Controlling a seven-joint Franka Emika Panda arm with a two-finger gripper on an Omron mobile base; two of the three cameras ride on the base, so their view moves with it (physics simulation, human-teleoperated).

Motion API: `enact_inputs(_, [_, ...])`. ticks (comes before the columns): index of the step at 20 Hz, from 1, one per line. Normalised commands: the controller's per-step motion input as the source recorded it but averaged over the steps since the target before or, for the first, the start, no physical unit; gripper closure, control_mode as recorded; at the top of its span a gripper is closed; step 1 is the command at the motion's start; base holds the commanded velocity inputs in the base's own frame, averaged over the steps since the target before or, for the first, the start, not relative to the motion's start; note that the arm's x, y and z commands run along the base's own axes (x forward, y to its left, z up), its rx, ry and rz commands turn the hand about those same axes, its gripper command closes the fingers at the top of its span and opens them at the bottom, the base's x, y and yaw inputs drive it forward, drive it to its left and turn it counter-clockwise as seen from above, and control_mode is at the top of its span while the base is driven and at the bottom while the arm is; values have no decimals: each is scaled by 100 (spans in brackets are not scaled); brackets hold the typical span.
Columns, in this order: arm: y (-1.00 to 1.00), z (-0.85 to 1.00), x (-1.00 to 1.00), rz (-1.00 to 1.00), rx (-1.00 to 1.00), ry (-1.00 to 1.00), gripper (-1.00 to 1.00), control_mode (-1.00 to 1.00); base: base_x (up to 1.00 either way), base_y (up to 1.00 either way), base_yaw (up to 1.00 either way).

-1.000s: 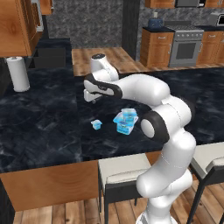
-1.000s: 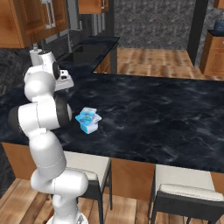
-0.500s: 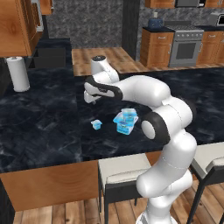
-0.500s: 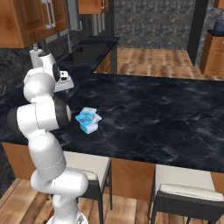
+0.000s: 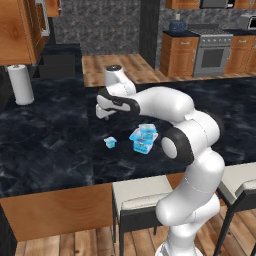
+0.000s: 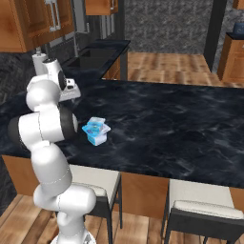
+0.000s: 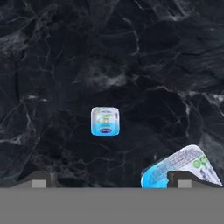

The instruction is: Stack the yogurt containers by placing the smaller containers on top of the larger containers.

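In the left base view the gripper (image 5: pixel 103 113) hangs over the black table (image 5: pixel 50 135), and the tiny tub (image 5: pixel 110 142) sits below it, with the stacked tubs (image 5: pixel 143 138) off to one side. In the hand view the tiny tub (image 7: pixel 105 121) sits straight ahead between the wide-spread fingertips (image 7: pixel 41 179), which hold and touch nothing.

Kitchen: black marble counter (image 5: pixel 50 135), wood cabinets (image 5: pixel 177 52), stove (image 5: pixel 212 52).

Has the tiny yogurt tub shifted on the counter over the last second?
No. The tiny tub sits at the same spot left of the stacked tubs, apart from them.
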Motion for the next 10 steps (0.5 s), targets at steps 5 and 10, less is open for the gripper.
enact_inputs(5, [0, -28, 0, -1, 2, 0, -100, -100, 0, 0, 0])
enact_inputs(10, [0, -20, 1, -1, 2, 0, -100, -100, 0, 0, 0])
